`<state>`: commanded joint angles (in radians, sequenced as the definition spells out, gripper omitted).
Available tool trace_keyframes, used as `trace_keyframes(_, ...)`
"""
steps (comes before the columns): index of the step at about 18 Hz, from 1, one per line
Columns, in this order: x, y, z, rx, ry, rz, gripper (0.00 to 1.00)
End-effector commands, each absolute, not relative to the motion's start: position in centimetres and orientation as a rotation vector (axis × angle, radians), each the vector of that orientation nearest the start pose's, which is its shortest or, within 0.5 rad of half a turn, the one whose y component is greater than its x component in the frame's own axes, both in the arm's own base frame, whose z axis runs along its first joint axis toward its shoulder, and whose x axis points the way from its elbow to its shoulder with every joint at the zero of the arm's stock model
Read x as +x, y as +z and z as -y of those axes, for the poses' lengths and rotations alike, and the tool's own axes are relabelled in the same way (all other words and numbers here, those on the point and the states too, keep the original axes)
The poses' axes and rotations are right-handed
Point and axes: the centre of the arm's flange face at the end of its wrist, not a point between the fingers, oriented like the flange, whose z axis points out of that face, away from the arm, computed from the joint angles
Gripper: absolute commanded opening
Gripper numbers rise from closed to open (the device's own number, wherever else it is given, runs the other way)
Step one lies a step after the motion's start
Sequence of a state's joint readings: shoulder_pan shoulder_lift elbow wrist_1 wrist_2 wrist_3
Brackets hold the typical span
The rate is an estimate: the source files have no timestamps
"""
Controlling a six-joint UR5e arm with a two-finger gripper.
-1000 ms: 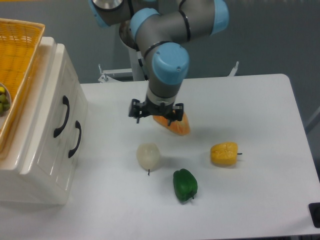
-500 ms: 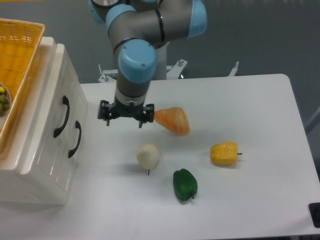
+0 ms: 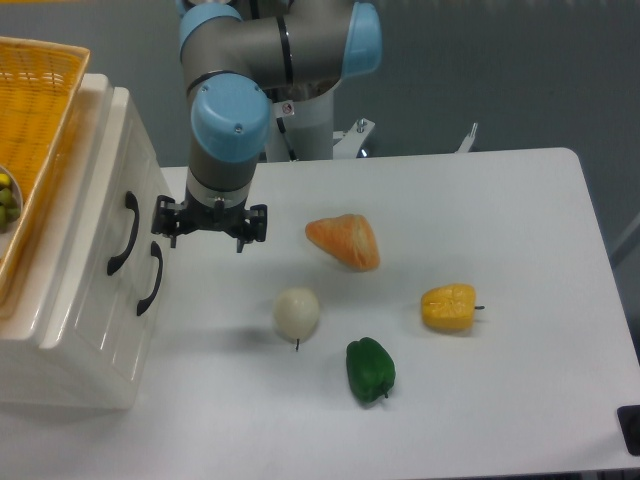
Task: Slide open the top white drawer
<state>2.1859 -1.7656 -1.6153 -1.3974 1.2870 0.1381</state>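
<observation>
I see my gripper (image 3: 209, 222) left of centre in the frame, hanging over the table (image 3: 520, 330) with its fingers spread apart and nothing between them. Its left fingertip sits just beside the cabinet (image 3: 85, 300), close to the black handles, but I cannot tell whether it touches anything. The top drawer (image 3: 118, 215) is at the left of the frame, shut flush in the cabinet front, with its curved black handle (image 3: 124, 232) facing the gripper. The second drawer (image 3: 145, 290) lies just lower right of it in the picture, also shut. I cannot see inside either drawer.

On top of the cabinet, in the upper left corner, sits a yellow basket (image 3: 35, 120); a few small green fruits (image 3: 6, 200) show in it at the left edge.

Right of the gripper an orange vegetable (image 3: 345, 241) lies on the table. Below it are a white onion (image 3: 297, 312), a green pepper (image 3: 370, 369) and, further right, a yellow pepper (image 3: 448, 307), all apart from one another.
</observation>
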Motion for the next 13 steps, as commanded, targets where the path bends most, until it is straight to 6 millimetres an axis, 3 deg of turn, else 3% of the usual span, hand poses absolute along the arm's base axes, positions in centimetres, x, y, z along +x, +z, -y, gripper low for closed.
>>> trace_keyframes(13, -17.94, 39.18, -55.39, -2.951, -0.497, 0.688, 1.00)
